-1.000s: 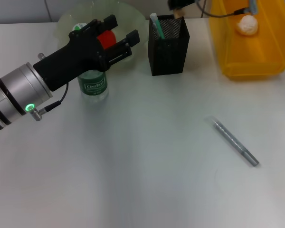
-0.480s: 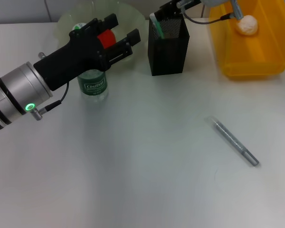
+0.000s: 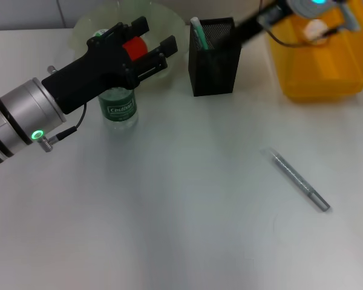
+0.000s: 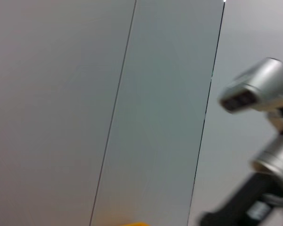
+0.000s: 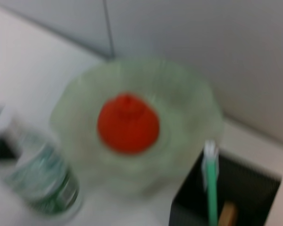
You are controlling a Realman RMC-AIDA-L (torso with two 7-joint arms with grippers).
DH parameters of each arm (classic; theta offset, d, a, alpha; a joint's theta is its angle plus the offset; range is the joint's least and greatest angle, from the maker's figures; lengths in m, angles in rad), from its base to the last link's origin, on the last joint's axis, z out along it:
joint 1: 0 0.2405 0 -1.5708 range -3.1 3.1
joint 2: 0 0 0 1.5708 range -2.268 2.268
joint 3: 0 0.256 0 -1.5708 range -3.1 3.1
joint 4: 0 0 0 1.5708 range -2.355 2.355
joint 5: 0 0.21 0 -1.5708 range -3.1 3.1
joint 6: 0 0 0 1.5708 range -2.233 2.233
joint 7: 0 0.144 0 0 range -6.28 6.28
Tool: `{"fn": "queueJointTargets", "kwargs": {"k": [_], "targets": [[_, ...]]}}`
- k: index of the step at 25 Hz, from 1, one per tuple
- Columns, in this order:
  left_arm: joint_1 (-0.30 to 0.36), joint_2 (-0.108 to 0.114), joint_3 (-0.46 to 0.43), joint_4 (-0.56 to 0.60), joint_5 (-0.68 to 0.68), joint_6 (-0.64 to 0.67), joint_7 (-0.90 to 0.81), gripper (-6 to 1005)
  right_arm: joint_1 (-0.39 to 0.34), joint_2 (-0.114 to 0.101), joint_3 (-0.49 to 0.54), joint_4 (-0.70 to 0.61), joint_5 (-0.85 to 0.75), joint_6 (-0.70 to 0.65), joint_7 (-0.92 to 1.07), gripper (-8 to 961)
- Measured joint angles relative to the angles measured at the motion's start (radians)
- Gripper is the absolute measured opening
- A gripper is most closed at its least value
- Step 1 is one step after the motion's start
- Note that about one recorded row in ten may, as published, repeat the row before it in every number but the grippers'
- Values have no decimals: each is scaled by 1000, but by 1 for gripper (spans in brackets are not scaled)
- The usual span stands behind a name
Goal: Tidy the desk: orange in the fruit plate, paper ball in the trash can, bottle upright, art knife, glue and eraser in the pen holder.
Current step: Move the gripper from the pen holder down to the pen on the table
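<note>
While the bottle stands upright (cap hidden), left gripper fingers gape above it; right fingers unseen.

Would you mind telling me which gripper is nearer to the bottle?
The left gripper: it hangs just above the upright bottle. The right arm is far off, beyond the pen holder.

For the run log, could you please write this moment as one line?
left pincer: open, above upright bottle | right pincer: near pen holder | orange: in fruit plate | paper ball: in trash can | art knife: on desk
</note>
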Motion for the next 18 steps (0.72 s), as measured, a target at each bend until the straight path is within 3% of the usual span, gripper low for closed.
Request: {"fn": "queueJointTargets", "kwargs": {"k": [2, 7, 18], "targets": [[0, 0, -1, 0, 0, -1, 0, 771, -57, -2, 1, -107, -4, -160, 21, 608], [1, 0, -2, 0, 0, -1, 0, 771, -125, 0, -3, -131, -48, -285, 50, 609], [1, 0, -11, -1, 0, -5, 1, 771, -152, 4, -113, 71, -71, -257, 63, 603]]}}
